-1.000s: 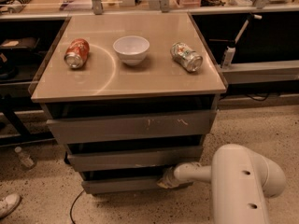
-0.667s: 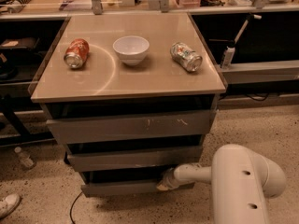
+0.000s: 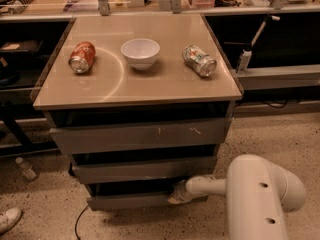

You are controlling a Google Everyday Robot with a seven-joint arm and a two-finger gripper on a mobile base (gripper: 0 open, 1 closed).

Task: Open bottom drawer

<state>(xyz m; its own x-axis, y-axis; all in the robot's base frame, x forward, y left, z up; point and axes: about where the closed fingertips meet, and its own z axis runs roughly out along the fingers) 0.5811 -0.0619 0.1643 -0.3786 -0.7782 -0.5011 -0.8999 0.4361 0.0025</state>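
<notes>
The bottom drawer (image 3: 130,201) is the lowest and narrowest grey front of the cabinet, just above the floor. It stands out a little from the cabinet, with a dark gap above its top edge. My gripper (image 3: 176,195) reaches in from the right on a white arm (image 3: 260,194) and sits at the drawer front's upper right edge, against the gap. Its tip is partly tucked into the shadow there.
On the cabinet top lie an orange can (image 3: 81,57), a white bowl (image 3: 140,52) and a silver can (image 3: 199,60). Above the bottom drawer are a scratched top drawer (image 3: 142,136) and a middle drawer (image 3: 145,169). A cable (image 3: 79,222), a bottle (image 3: 25,168) and a shoe (image 3: 8,219) are on the floor at left.
</notes>
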